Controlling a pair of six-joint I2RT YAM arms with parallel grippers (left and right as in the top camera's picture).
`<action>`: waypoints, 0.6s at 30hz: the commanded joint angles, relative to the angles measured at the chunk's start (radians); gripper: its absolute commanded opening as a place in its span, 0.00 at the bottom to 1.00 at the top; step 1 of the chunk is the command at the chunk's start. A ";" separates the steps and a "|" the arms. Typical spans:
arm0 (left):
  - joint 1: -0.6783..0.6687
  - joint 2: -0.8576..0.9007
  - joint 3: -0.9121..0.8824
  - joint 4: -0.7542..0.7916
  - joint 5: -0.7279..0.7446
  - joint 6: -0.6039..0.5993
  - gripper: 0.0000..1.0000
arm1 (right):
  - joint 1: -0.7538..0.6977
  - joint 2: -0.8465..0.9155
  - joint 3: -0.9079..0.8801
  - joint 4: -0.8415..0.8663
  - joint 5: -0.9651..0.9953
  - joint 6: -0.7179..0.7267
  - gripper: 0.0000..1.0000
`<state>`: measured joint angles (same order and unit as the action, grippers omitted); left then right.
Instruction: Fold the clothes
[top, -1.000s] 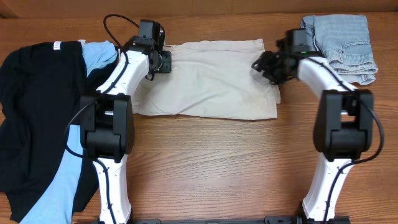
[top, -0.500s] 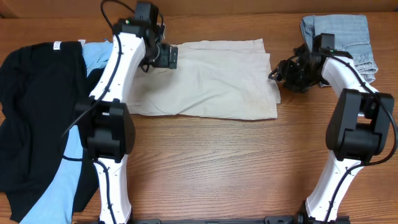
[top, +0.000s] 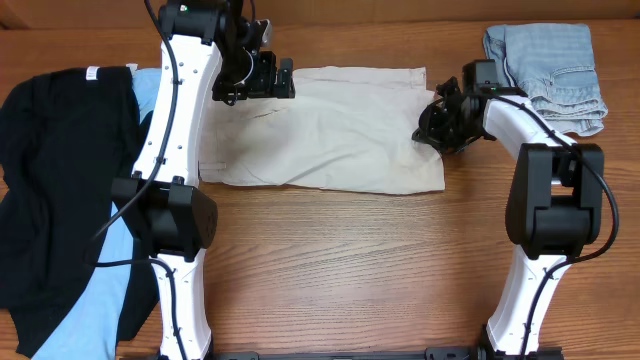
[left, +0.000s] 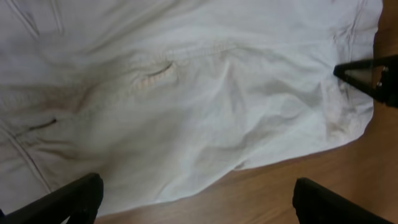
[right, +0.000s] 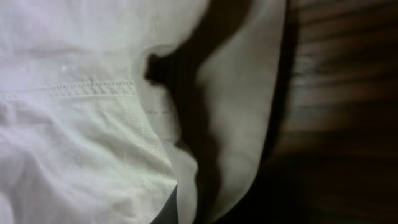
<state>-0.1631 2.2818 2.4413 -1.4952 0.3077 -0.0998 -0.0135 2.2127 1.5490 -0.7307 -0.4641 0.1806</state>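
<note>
Wooden bench (top: 330, 260) is carrying beige shorts (top: 330, 145), left pincer (top: 270, 78) hovering spread above, right pincer (top: 436, 122) at their right edge, grip impossible to tell.

2 YAM arms, white and black.
Left arm (top: 175, 110) and right arm (top: 515, 118): glossy white link shells, rounded, narrowing toward the wrist, with 1 bulky black joint housing (top: 172, 215) at mid-length on each. Left gripper (top: 268, 78) and right gripper (top: 440, 122): black, boxy, matte. Left fingers (left: 65, 200): 2, black, flat-faced, wedge-shaped. Thin black cable (top: 113, 205): loops outside the left arm's shell.
</note>
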 joint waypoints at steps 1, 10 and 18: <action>0.007 -0.027 0.026 -0.034 0.023 0.019 0.99 | -0.061 0.011 -0.027 -0.053 0.044 0.032 0.04; 0.007 -0.027 0.022 -0.066 0.022 0.136 1.00 | -0.204 -0.140 -0.027 -0.363 0.045 -0.098 0.04; 0.007 -0.025 -0.119 0.056 0.023 0.206 0.22 | -0.220 -0.154 -0.032 -0.462 0.082 -0.163 0.04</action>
<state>-0.1616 2.2776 2.4004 -1.4761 0.3157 0.0532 -0.2489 2.0876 1.5269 -1.1938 -0.4152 0.0586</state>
